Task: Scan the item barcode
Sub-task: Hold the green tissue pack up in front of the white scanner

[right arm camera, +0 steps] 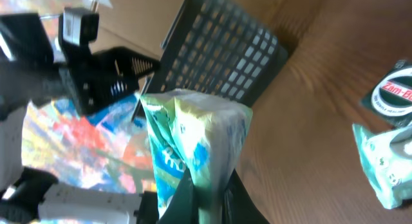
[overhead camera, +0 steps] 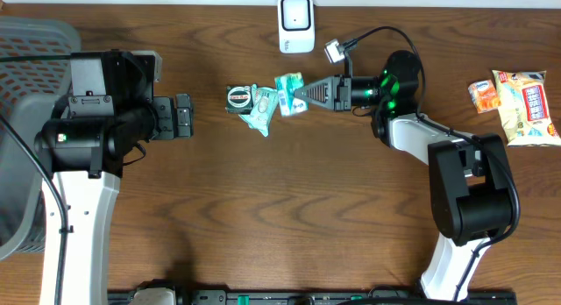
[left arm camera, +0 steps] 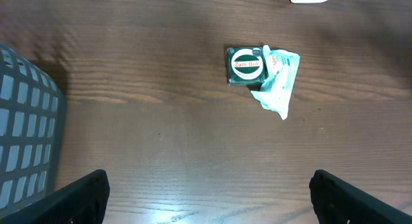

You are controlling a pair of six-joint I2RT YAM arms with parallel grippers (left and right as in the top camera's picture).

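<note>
Teal packet clamped in right end effector tips; left end effector spread wide.

The overhead view looks straight down on the whole table; both wrist views, nearer, share the green tin.

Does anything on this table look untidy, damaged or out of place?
Nothing is spilled or broken. Only the pale packet lies crumpled and askew, touching the green tin.
</note>
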